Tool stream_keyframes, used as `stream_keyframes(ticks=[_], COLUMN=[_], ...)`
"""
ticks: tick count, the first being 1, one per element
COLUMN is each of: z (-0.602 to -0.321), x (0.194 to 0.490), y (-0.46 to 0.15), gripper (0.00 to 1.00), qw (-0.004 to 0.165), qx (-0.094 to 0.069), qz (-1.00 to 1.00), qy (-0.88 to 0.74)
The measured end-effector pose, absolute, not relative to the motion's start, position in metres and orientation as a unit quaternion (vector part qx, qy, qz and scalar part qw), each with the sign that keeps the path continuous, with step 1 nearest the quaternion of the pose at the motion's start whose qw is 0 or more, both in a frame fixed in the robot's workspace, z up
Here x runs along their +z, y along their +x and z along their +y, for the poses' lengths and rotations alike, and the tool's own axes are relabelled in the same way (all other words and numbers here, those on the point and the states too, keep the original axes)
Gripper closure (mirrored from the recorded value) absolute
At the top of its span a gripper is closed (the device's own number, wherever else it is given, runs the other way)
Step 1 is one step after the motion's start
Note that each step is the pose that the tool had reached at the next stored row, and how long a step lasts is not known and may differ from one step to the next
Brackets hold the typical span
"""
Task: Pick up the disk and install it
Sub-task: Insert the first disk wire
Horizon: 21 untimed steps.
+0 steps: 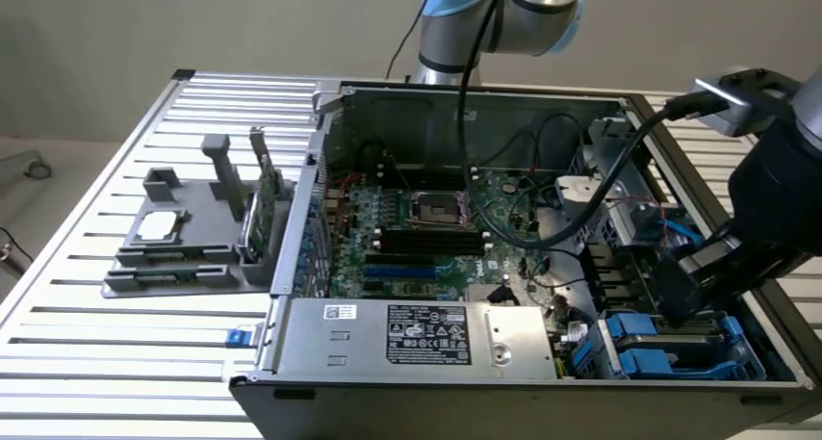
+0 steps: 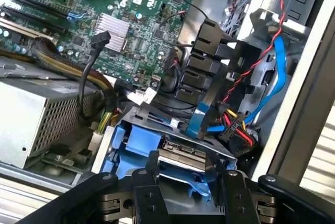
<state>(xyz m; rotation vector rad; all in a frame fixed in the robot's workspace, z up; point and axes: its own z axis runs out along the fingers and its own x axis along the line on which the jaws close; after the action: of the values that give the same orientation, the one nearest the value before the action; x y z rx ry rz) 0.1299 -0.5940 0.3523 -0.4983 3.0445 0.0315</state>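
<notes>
Wrist view: my tool (image 2: pixel 191 177) sits directly over the drive bay (image 2: pixel 146 114) in the corner of the case. Jaws are part open, and I see nothing clamped between them. The disk (image 2: pixel 180 153) stands on edge in that bay with its blue carrier (image 2: pixel 131 140) around it and its connector end facing the cabling. My fingers (image 2: pixel 152 174) stand one to each side across its width, close above it; I can't confirm contact. The blue data cable (image 2: pixel 272 82) and red-black twisted pair (image 2: pixel 259 51) run alongside the bay, near the disk's end and apart from my fingers, presumably routed there to reach the drive connectors. Exterior view: the computer case (image 1: pixel 514 406) lies on its side on the counter (image 1: pixel 115 363) with the side panel off, so the bay is reachable from above. Hence my steep approach at the corner on the exterior view's right, beside the power supply (image 1: pixel 411 334). A grey fixture (image 1: pixel 167 267) on the counter at the exterior view's left, right beside the case, holds a green card (image 1: pixel 264 209) upright and a small silver chip (image 1: pixel 160 226) flat. Those look parked for pickup and are not part of this job. Judgement: the disk looks seated or nearly so in the bay; can't tell if it's fully latched.
</notes>
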Motion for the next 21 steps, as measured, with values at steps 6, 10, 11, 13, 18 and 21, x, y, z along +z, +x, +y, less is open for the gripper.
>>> stream_keyframes(ticks=[6,10,11,13,18,21], z=[-0.5941,-0.5941,-0.594,-0.594,-0.594,-0.5941], x=[0.3489,0.3487,0.3486,0.3486,0.3486,0.3486], y=[0.1299,0.1299,0.1299,0.1299,0.1299,0.1299], gripper=[0.52,0.52,0.52,0.52,0.52,0.52], qw=[0.029,0.029,0.03,0.03,0.031,0.031], qx=[0.01,0.012,0.013,0.015,0.017,0.018], qz=[0.993,0.996,0.996,0.997,0.999,0.999], qy=[-0.113,-0.085,-0.079,-0.066,-0.035,-0.016])
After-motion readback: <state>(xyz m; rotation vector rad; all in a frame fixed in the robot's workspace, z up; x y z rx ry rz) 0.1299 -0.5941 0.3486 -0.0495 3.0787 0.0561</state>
